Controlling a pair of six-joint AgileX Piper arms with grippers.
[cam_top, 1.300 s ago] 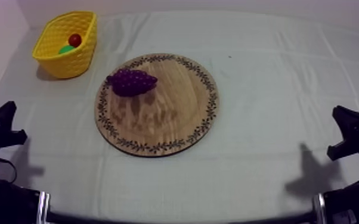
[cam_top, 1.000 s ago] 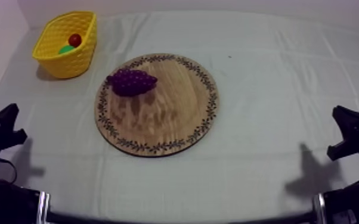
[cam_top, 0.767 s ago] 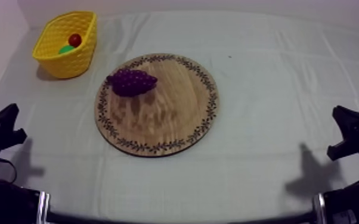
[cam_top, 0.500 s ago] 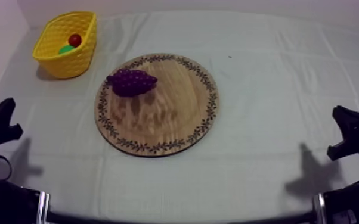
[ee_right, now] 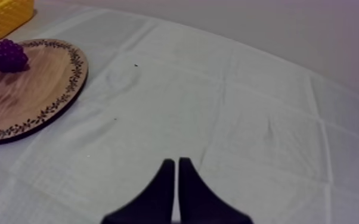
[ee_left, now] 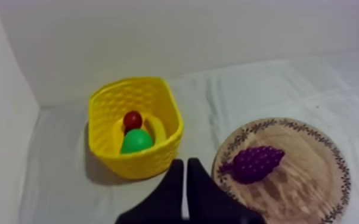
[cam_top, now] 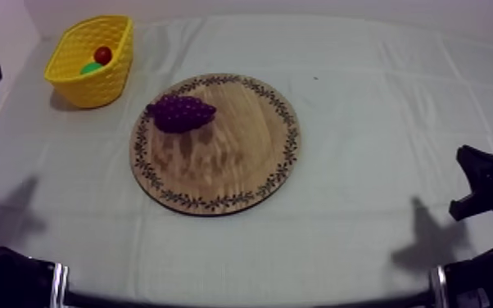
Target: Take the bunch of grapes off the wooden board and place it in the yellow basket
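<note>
Cloth (cam_top: 381, 106): grey-white, creased; pale wall (ee_left: 188, 36) beyond.
Bunch of grapes (cam_top: 181, 112): far-left part of wooden board (cam_top: 233, 164).
Yellow basket (cam_top: 94, 88): far left.
Left gripper (ee_left: 185, 164), right gripper (ee_right: 176, 162): fingers pressed together.

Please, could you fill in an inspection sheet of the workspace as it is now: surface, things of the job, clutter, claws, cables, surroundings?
Surface: grey-white cloth, creased in a grid, with one dark speck beyond the board.
Job's things: the bunch of grapes lies on the wooden board, on the side nearest the yellow basket. The basket stands apart from the board.
Clutter: a small red fruit and a green fruit lie inside the basket.
Claws: left claw shut on nothing, in the air near the basket. Right claw shut on nothing, over bare cloth away from the board.
Cables: nothing seen.
Surroundings: pale wall behind the table.
</note>
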